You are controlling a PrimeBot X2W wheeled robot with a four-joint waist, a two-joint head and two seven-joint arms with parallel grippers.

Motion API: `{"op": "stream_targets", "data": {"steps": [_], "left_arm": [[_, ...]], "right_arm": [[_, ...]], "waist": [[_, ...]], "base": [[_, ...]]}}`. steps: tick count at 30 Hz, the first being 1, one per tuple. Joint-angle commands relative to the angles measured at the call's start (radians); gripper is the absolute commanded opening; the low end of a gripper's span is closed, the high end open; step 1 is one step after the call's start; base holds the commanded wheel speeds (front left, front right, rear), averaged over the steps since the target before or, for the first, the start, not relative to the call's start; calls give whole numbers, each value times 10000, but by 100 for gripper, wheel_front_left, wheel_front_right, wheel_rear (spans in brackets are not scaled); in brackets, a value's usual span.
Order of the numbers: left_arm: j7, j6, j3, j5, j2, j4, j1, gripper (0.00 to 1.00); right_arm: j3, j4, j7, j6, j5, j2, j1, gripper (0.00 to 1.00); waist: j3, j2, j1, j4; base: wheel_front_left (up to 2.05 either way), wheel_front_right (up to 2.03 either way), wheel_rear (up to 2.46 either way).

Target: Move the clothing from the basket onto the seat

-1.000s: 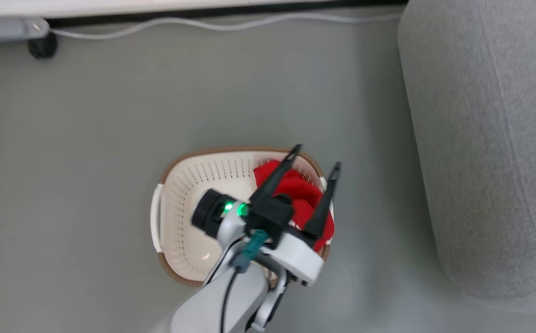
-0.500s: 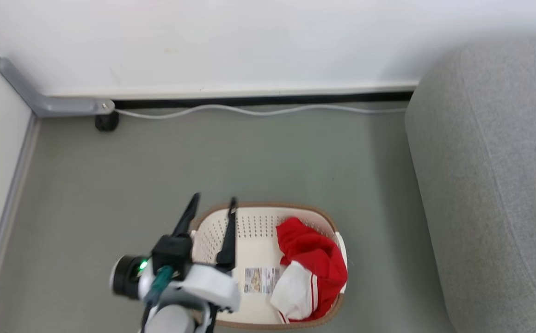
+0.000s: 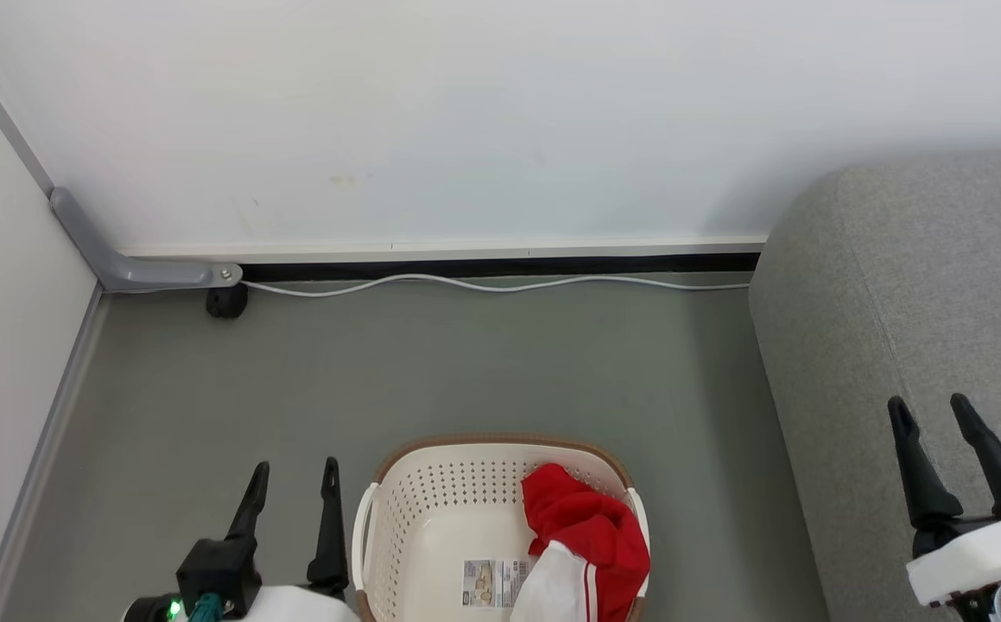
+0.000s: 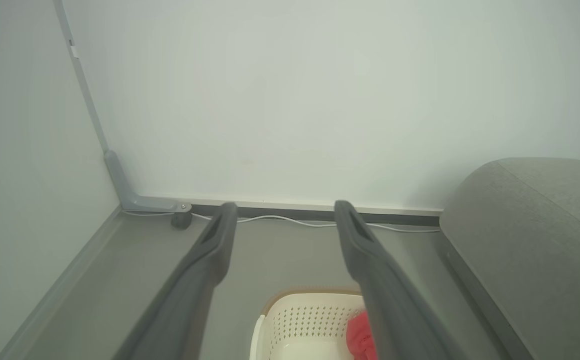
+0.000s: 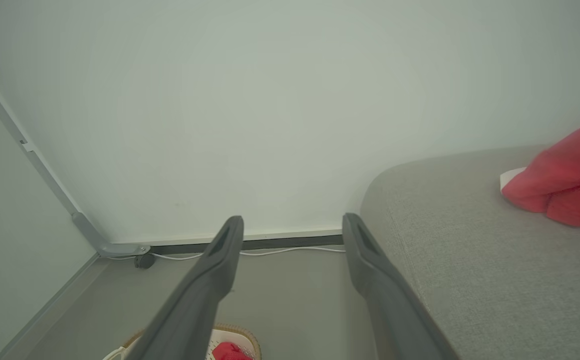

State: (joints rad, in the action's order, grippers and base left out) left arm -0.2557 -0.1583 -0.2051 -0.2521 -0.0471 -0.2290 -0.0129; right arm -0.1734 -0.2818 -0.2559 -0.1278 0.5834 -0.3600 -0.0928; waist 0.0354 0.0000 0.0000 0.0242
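Stood between one carry and the next, by the look of things. Found the left hand (image 3: 294,466) high over the floor (image 3: 465,363), just beside the basket (image 3: 431,446), fingers spread wide and holding nothing. Found the right hand (image 3: 927,402) above the front part of the seat (image 3: 854,302), likewise spread wide and empty.

Saw the clothing (image 3: 586,527) heaped red and white against the right wall of the basket, its white panel lapping the edge of the paper label (image 3: 487,583) on the bottom. Saw a second red piece (image 5: 565,185) already lying on the seat, well apart from the right hand. Judged the job part done. Could not tell whether the heap held one garment or more, with the folds and the frame edge hiding much of it.

Called, as a next move, for a reach down into the right half of the basket, fingers kept wide until astride a raised fold. Called then for a firm close on the cloth and a lift high enough to clear the brown rim. Favoured the left hand as the nearer of the two. Needed care against catching the perforated wall or dragging the basket along.
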Motion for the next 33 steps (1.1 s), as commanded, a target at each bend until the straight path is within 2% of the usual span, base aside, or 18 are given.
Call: {"op": "stream_targets", "data": {"steps": [1,13,26,33], "left_arm": [[-61,63,463,72,-32,297,-65,100],[-61,202,725,-69,-32,283,-795,100],[-61,187,641,-96,-32,239,-740,100],[-61,-85,100,-268,-32,127,-477,100]], "right_arm": [[-148,116,-59,-29,-222,-131,139,100],[-121,36,-59,-29,-842,200,795,100],[-255,107,-59,-29,-930,243,669,100],[-183,519,-59,-29,-849,-23,463,100]], "waist": [[-159,0,0,-23],[-440,0,0,-8],[-320,0,0,-146],[317,0,0,-209]], "base": [[0,0,0],[0,0,0],[0,0,0],[0,0,0]]}}
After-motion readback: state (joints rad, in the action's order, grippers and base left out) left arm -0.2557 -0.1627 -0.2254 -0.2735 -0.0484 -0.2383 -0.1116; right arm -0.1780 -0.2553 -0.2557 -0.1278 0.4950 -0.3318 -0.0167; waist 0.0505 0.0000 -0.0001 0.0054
